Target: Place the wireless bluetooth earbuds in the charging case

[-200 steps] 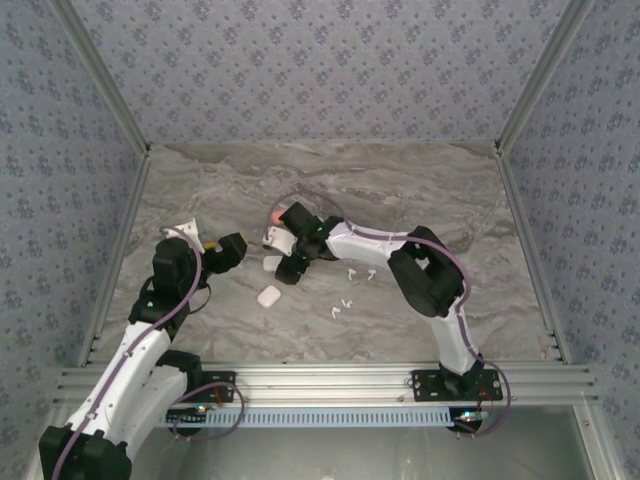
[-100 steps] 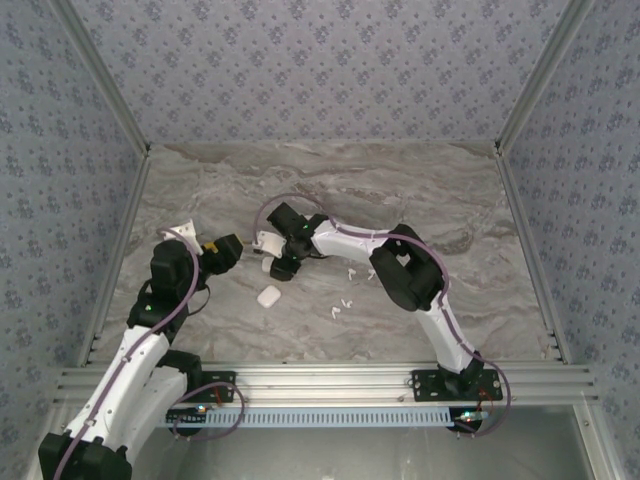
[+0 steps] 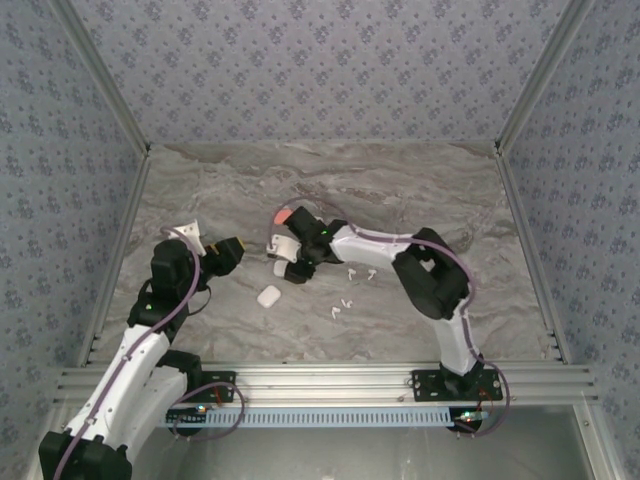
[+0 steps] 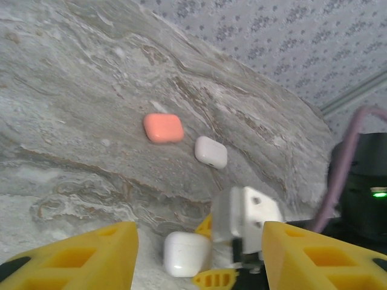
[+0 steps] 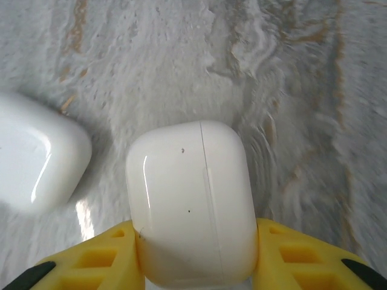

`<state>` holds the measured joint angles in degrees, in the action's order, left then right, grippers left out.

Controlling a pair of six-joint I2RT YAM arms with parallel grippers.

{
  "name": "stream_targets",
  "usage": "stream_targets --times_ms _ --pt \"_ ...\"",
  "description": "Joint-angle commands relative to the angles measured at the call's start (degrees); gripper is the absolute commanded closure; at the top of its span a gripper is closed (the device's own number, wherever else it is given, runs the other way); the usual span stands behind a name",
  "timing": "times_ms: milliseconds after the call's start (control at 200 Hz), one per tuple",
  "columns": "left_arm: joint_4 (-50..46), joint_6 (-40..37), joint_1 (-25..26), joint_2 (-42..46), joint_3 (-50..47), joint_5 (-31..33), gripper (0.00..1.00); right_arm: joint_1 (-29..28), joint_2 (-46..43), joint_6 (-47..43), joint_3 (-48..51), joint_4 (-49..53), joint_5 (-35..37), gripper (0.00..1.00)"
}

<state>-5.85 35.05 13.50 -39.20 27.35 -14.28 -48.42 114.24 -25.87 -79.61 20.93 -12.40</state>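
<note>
Now the right gripper [image 5: 196,234] presses its yellow fingers [image 5: 97,257] on both sides of a white charging case [image 5: 190,205], low in the middle of the right wrist view. A second white case [image 5: 36,160] lies just beside it, at the left. The left gripper [image 4: 199,232] has its fingers wide apart and holds nothing. Tiny white earbuds [image 3: 346,302] lie on the marble table [image 3: 450,190], near the middle of the top view.

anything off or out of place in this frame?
Nothing damaged or spilled. Small earbuds lie scattered loose on the table. The white case between the right hand's fingers has its lid closed, so no earbud could go in yet.
</note>
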Motion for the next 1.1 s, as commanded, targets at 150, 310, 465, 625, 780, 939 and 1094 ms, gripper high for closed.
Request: stream_targets --times_ms 150,310,465,625,780,939,1094 --pt "5.93 -0.30 -0.40 -4.93 3.36 -16.09 0.31 1.47 -20.81 1.13 13.09 -7.47 -0.85 0.69" --pt "12.19 1.93 -0.19 -10.24 5.22 -26.80 0.27 1.03 -29.97 0.54 17.49 -8.64 -1.89 0.69" --pt "17.76 3.25 1.87 -14.67 6.04 -32.71 0.27 0.83 -34.05 0.27 18.39 -8.91 -2.32 0.69" --pt "20.50 3.03 6.24 -17.76 7.39 -35.37 0.26 0.60 -34.50 -0.07 17.83 -8.68 -2.40 0.69" --pt "18.77 1.47 8.97 -19.57 9.25 -35.35 0.29 0.58 -35.46 0.16 17.77 -9.41 -3.32 0.69" --pt "17.98 0.90 10.35 -21.51 10.21 -35.34 0.33 0.57 -36.79 0.67 18.21 -10.37 -3.66 0.69" --pt "17.96 0.81 11.79 -23.92 11.20 -35.89 0.37 0.42 -37.57 0.91 18.44 -10.66 -3.95 0.69"
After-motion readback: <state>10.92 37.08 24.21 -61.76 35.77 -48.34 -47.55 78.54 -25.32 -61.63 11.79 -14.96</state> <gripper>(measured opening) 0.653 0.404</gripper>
